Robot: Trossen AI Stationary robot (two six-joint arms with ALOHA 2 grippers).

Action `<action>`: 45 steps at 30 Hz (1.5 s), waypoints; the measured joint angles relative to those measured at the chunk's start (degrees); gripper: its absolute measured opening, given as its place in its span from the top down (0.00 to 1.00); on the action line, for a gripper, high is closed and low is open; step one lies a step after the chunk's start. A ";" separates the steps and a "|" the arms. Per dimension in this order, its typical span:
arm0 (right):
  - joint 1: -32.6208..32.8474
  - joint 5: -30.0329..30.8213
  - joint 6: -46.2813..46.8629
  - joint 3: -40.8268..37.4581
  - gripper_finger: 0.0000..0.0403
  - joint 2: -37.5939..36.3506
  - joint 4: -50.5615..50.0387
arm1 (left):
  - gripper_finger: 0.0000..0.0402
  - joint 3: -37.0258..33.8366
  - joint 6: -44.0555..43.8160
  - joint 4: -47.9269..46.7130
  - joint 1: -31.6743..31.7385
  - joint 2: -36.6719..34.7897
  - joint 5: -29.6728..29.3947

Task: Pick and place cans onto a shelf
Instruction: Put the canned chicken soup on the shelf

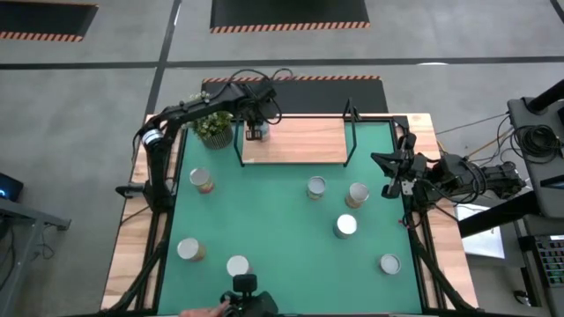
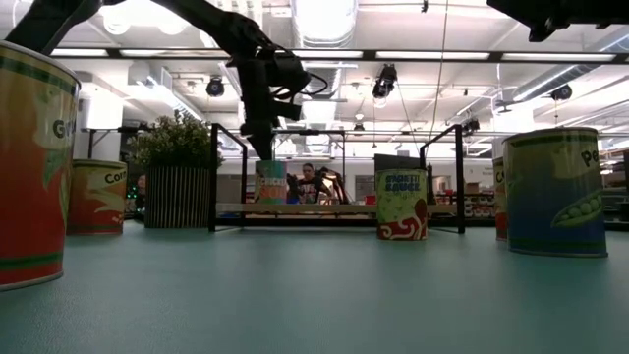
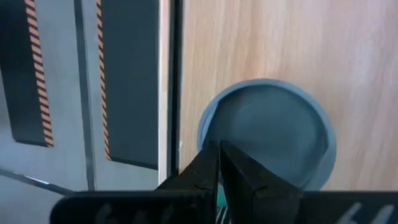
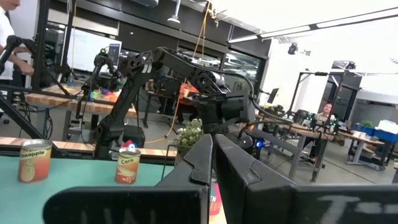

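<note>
Left tool poised over a can on the shelf, right arm parked at the worktop's edge

Your left tool (image 1: 256, 132) hangs over the left end of the rectangular light-brown wooden shelf with thin black metal posts (image 1: 300, 141), its two dark fingers (image 3: 205, 177) pressed together with nothing between them. Directly beneath it one small cylindrical tin can with a dull grey round top (image 3: 267, 134) stands upright on the shelf board, close to the board's edge; in the low view this same can (image 2: 270, 183) shows a colourful label just below the tool's tip. You cannot tell from these views whether the fingertips touch the lid or sit just above it.

Your right tool (image 1: 388, 174) waits at the right edge of the green mat (image 1: 282, 229), fingers closed together and carrying nothing.

Seven more silver-topped cans stand on the mat, off the shelf: one near the left side (image 1: 202, 180), two close to each other in front of the shelf (image 1: 316, 187) (image 1: 356, 195), one a little nearer the front (image 1: 345, 225), one at the front left (image 1: 189, 250), one at the front middle (image 1: 238, 266), and one at the front right (image 1: 389, 263) — seven on the mat in all, counted again.

A small green potted plant in a ribbed dark pot (image 1: 214, 129) sits just beside the shelf's left post
</note>
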 joint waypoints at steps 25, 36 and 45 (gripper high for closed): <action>0.01 0.52 -0.55 0.00 0.98 0.00 -0.44 | 1.00 0.55 -0.25 -0.74 0.02 1.66 1.49; 0.01 1.49 -0.57 0.00 0.98 0.00 -0.59 | 1.00 1.31 1.43 -1.29 0.14 1.67 -1.38; 0.02 1.49 -0.57 0.00 0.98 0.00 -0.59 | 1.00 1.36 1.27 -1.24 0.04 1.67 -1.25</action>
